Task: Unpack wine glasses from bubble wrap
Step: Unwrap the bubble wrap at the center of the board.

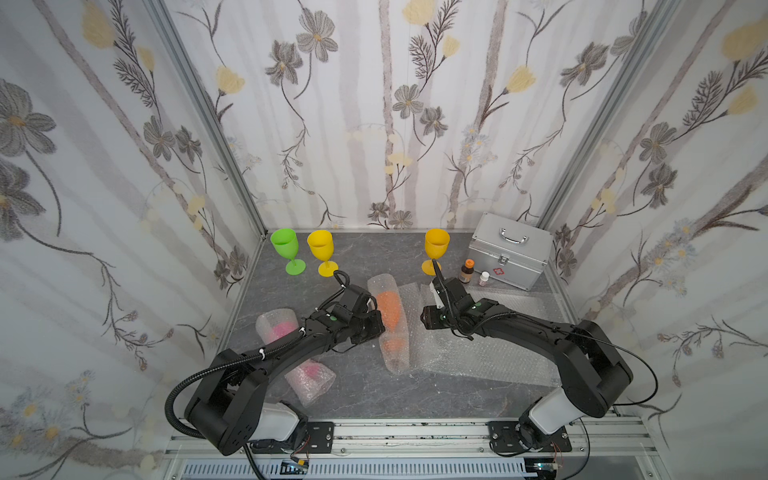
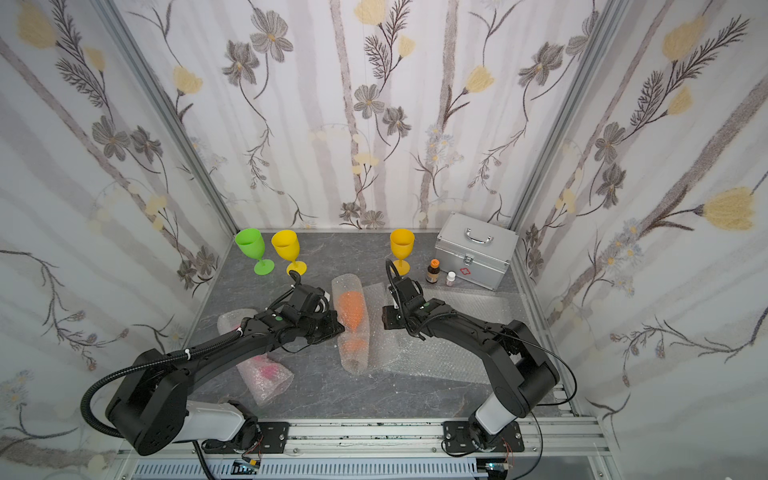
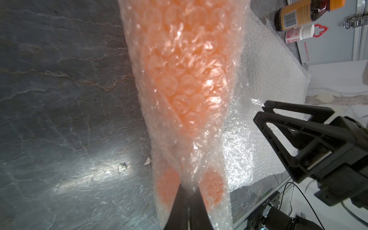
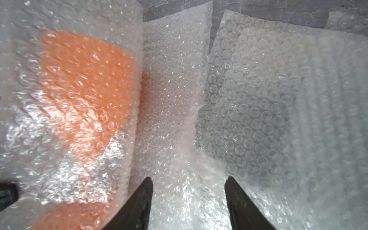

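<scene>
Middle of the tabletop: the orange goblet (image 1: 388,313) lies on its side inside its bubble wrap tube (image 1: 384,286), bowl toward the back edge, foot toward the front edge. The left gripper (image 3: 188,193) meets the tube from the left-edge side. In the wrist view its fingers (image 3: 176,215) are pressed together, pinching the wrap at the narrow waist between bowl and foot (the stem is a blur behind plastic, so I cannot tell whether it is caught too).

On the other side of the tube is the right gripper (image 4: 188,179), with its fingers (image 4: 139,205) clearly apart and nothing clamped. They sit over the flat bubble wrap sheets (image 1: 478,353) spread toward the right edge, with the tube just beside one finger. Whether the tips touch the sheet, I cannot tell.

Near the front-left, the pink goblet (image 1: 277,330) lies in a second tube (image 1: 311,384), partly under the left arm. Along the back edge three goblets stand upright and unwrapped: lime green (image 1: 286,248), yellow (image 1: 321,248) and amber-yellow (image 1: 436,245). A silver case (image 1: 511,253) fills the back right corner.
</scene>
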